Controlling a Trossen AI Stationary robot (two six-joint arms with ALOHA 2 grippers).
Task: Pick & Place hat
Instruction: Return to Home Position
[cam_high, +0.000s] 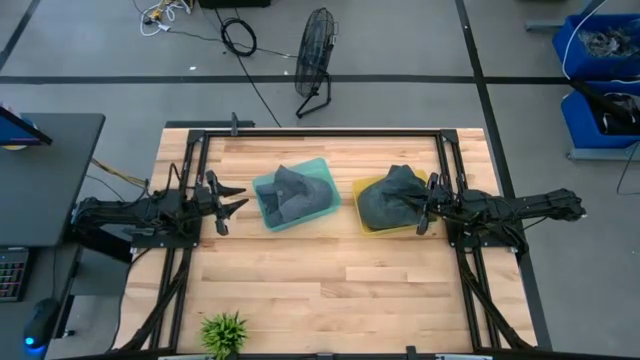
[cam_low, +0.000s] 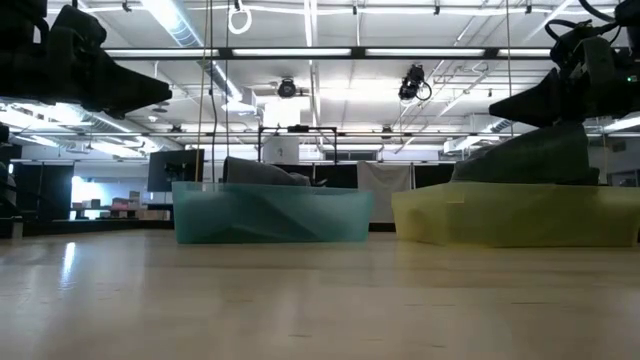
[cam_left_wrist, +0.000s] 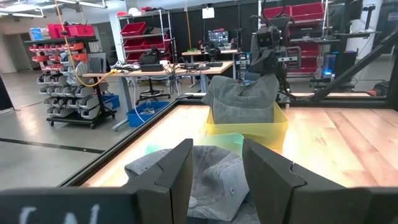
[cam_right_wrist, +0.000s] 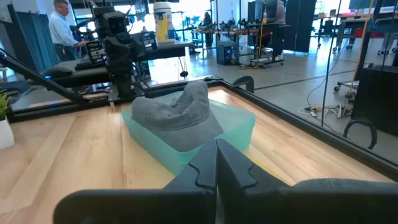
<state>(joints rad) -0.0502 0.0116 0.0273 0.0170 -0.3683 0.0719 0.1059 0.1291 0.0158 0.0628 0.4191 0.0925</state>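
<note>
A grey hat (cam_high: 295, 195) lies in a teal bin (cam_high: 325, 165) at the table's middle. It also shows in the right wrist view (cam_right_wrist: 177, 115). A darker grey hat (cam_high: 390, 200) lies heaped in a yellow bin (cam_high: 362, 187) to its right, and shows in the left wrist view (cam_left_wrist: 242, 99). My left gripper (cam_high: 232, 204) is open and empty, level, just left of the teal bin; its fingers (cam_left_wrist: 177, 174) frame the hat there. My right gripper (cam_high: 424, 210) is shut at the right edge of the hat in the yellow bin, just above it (cam_low: 560, 95). My right gripper's shut fingers (cam_right_wrist: 216, 165) show no cloth between them. They stand level, coming from the table's right, right over the dark hat's raised right side (cam_low: 545, 135). Whether they touch it, I cannot tell.
A small potted plant (cam_high: 223, 332) stands at the near edge, left of the middle. Dark frame rails (cam_high: 320, 133) run along the far edge and both sides. Bare wood lies near of the bins (cam_high: 340, 280). A fan (cam_high: 315, 55) stands on the floor beyond the table.
</note>
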